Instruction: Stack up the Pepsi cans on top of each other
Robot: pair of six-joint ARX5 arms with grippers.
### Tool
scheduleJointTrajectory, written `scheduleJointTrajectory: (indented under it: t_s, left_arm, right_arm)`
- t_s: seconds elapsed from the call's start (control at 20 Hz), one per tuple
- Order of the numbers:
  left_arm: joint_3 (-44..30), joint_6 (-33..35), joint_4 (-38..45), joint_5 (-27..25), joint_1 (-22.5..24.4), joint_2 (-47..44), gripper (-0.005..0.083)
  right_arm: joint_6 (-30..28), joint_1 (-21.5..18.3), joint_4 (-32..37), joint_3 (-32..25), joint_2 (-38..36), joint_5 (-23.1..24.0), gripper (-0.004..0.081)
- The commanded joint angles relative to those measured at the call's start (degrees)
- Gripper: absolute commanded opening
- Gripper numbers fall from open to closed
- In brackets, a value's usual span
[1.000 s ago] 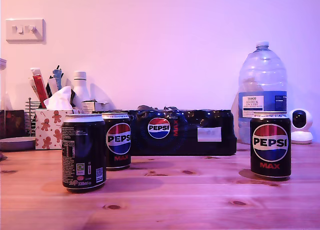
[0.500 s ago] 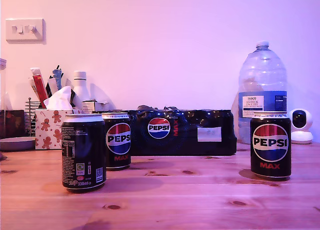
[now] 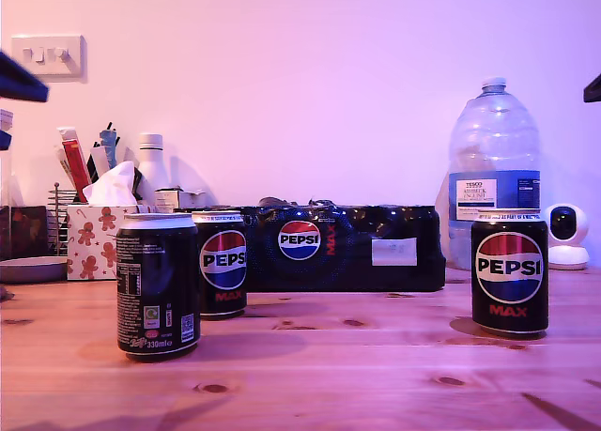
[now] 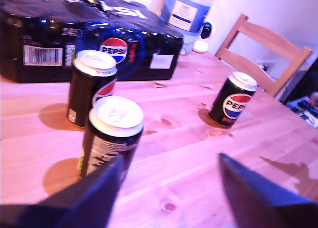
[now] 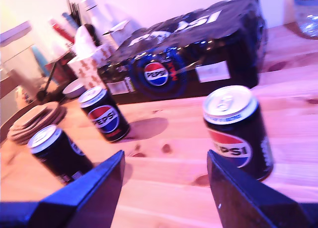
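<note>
Three black Pepsi cans stand upright and apart on the wooden table [image 3: 357,375]. The small-print can [image 3: 157,285] [image 4: 110,138] is at the exterior view's front left, with a logo can [image 3: 221,262] [image 4: 92,89] just behind it. The third can [image 3: 509,271] [image 5: 237,131] stands alone at that view's right. My first gripper [image 4: 170,158] hovers open above the table near the small-print can, holding nothing. My second gripper [image 5: 165,156] is open beside the lone can, also holding nothing. Dark arm parts [image 3: 19,79] [image 3: 593,88] show at the exterior view's upper edges.
A black Pepsi multipack [image 3: 343,248] lies behind the cans, with a big water bottle [image 3: 493,173] and a small white camera [image 3: 565,234] at the exterior view's right. A tissue box [image 3: 94,238] and utensil holder are at its left. A wooden chair [image 4: 263,49] stands by the table.
Dark arm parts have come into the exterior view's upper left and upper right edges, and shadows now fall on the table's front. The cans have not moved.
</note>
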Motion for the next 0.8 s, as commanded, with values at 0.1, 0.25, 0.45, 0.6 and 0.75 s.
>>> scheduleJointTrajectory:
  t_s: [0.1, 0.25, 0.45, 0.6, 0.75]
  left_arm:
    - [-0.59, 2.19, 4.48, -4.33, -4.57, 6.45, 0.0785]
    - [-0.59, 5.86, 8.70, -8.94, -7.56, 12.24, 0.0785]
    - [-0.61, 10.95, 14.49, -12.96, -6.97, 19.15, 0.0785]
    - [-0.61, 14.21, 20.57, -14.53, -4.63, 24.22, 0.0785]
    - [-0.61, 14.53, 24.70, -12.09, -0.20, 29.00, 0.0784]
  right_arm:
    - [-0.09, 1.25, 1.38, -0.37, 2.32, 0.59, 0.0476]
    - [-0.22, 1.49, 2.84, -0.37, 4.44, 0.83, 0.0476]
    - [-0.37, 1.49, 3.19, -0.37, 6.86, 0.77, 0.0474]
    - [-0.35, 1.49, 3.21, -0.37, 8.22, 0.74, 0.0474]
    - [-0.35, 1.49, 3.32, -0.37, 9.01, 0.72, 0.0474]
